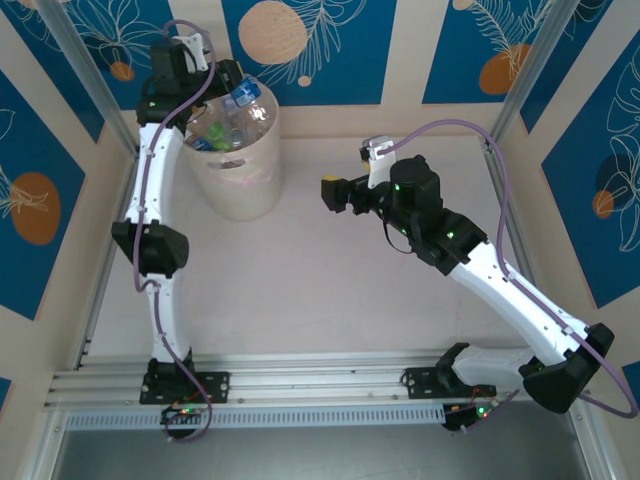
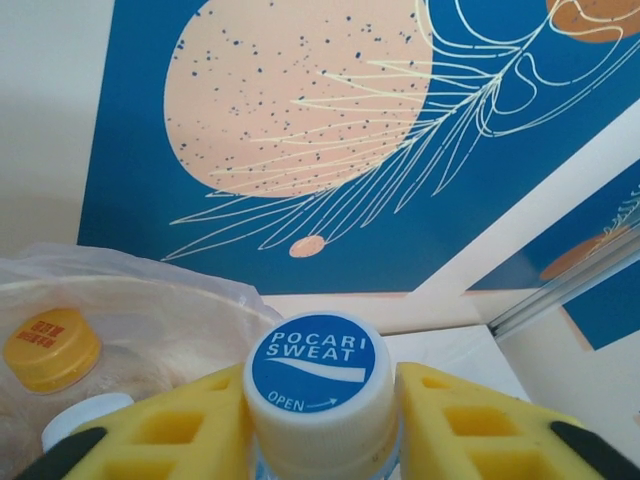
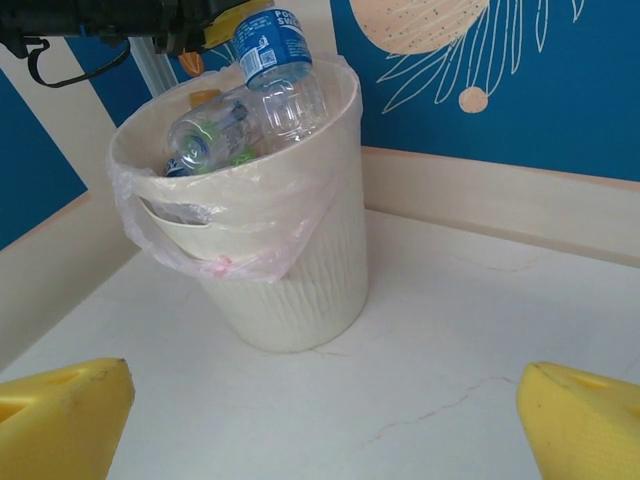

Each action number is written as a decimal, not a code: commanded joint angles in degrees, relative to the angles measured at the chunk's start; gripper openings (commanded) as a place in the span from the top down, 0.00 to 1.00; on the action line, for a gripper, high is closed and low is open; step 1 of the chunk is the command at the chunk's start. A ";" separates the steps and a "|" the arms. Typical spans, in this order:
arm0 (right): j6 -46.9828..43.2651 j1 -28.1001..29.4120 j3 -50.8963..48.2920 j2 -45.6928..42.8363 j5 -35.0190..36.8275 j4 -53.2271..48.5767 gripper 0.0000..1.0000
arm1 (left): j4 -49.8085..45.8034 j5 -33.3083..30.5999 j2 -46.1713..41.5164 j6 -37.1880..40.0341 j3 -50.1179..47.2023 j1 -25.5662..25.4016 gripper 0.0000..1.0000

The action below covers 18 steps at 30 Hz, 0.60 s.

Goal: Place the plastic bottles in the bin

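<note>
A clear plastic bottle point(image 2: 320, 375) with a blue label and a white-and-blue cap hangs over the bin point(image 1: 240, 185), its lower end down among the other bottles point(image 3: 205, 135) inside. My left gripper point(image 2: 320, 432) is opening around its neck at the cap, one yellow finger point(image 2: 180, 430) at each side. The bin is a pale round tub lined with a thin bag, at the back left of the table. Near the table's middle, my right gripper point(image 1: 328, 193) faces the bin, open, with nothing between its fingers point(image 3: 70, 410).
An orange-capped bottle point(image 2: 50, 348) lies inside the bin beside the hanging one. The white tabletop point(image 3: 450, 340) stretches between the right gripper and the bin. Blue patterned walls stand close behind the bin, and a metal post runs along the left side.
</note>
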 commanded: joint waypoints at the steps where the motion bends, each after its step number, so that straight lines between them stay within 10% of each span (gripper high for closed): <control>1: 0.58 0.47 -0.04 0.12 1.59 0.16 0.01 | -1.14 0.56 2.69 0.79 1.35 0.69 0.53; 18: -0.18 0.40 -0.14 0.37 0.63 1.47 0.01 | -2.72 -13.63 1.35 4.50 1.25 -0.93 0.34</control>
